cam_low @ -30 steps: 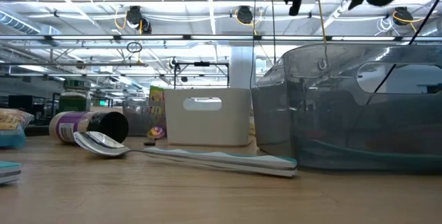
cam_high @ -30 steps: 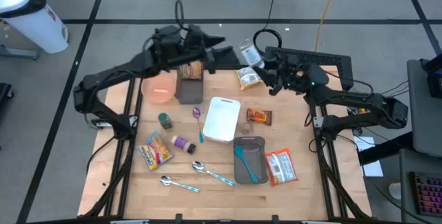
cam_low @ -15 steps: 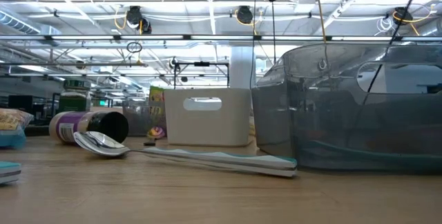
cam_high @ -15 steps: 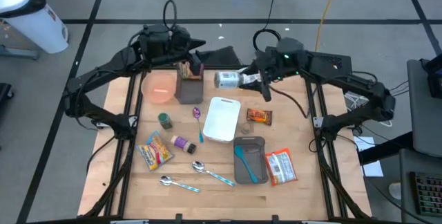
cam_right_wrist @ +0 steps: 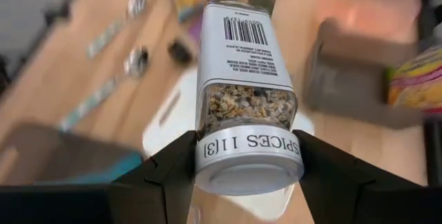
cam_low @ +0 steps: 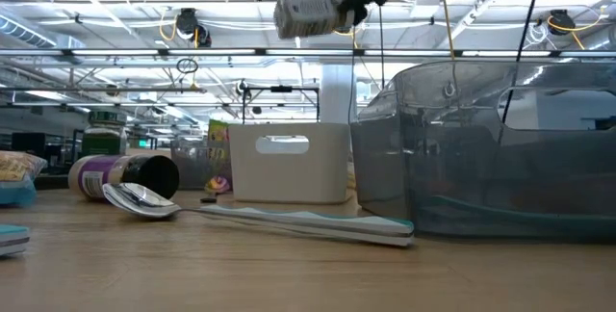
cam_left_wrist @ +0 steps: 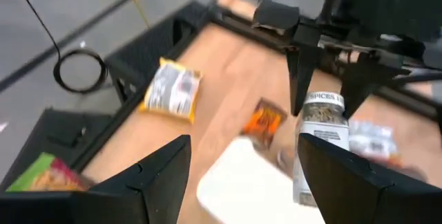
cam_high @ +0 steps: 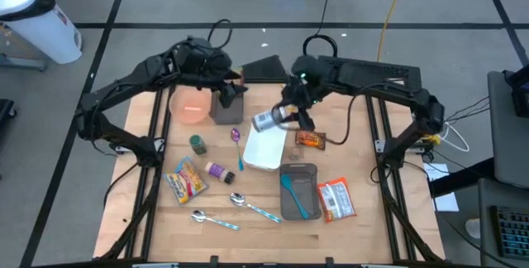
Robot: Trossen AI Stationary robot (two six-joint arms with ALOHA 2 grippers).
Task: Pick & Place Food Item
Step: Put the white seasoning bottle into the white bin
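The right gripper (cam_high: 285,117) is clamped on the spice jar (cam_high: 266,120), gripping its cap end so the jar lies sideways, held in the air over the far edge of the white tray (cam_high: 266,145); in the low view the jar (cam_low: 305,16) hangs well above the tray (cam_low: 289,163), with clear space between them. The left gripper (cam_high: 227,86) is coming down beyond the tray's far left corner, above the grey bin (cam_high: 226,107), its fingers apart and empty in its wrist view.

The likeliest trouble, as I judge it: the hold sits at one end of the jar, so a quick swing could twist it in the fingers; let go from this height and lying sideways, it would probably roll off the tray toward the orange snack bar (cam_high: 310,140) or the purple spoon (cam_high: 235,135).

The right wrist view blurs the table; the jar hides the fingertips there; the low view cuts off both arms above the grippers.
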